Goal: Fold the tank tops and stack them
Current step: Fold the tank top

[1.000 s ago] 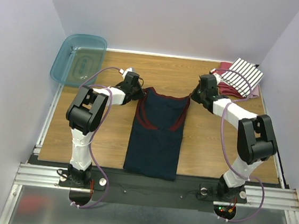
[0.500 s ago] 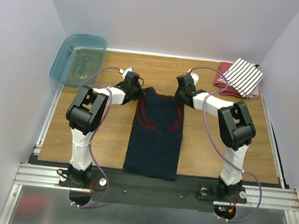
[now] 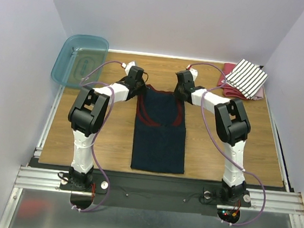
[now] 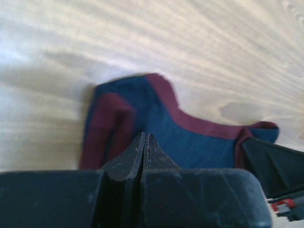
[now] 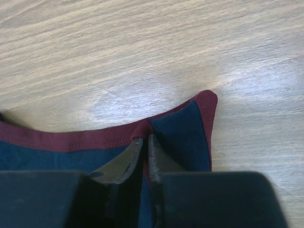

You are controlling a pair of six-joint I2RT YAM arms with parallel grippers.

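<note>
The navy tank top (image 3: 160,142) with red trim lies flat, lengthwise, in the middle of the table, neck end at the far side. My left gripper (image 3: 139,87) is shut on its far left shoulder; in the left wrist view (image 4: 144,137) the jaws are pressed together over the navy cloth (image 4: 199,147). My right gripper (image 3: 179,92) is shut on the far right shoulder, pinching the red trim (image 5: 145,138) beside the navy corner (image 5: 185,133). The white striped tank top (image 3: 246,77) lies folded at the back right corner.
A teal plastic bin (image 3: 80,60) stands at the back left, on the wooden table top (image 3: 95,135). A red cloth (image 3: 226,89) lies under the striped top. Walls close in the table on the left, back and right.
My right gripper swung left with the navy top's right shoulder in its grip. Both grippers then moved farther back, dragging the navy top away from the near edge.
</note>
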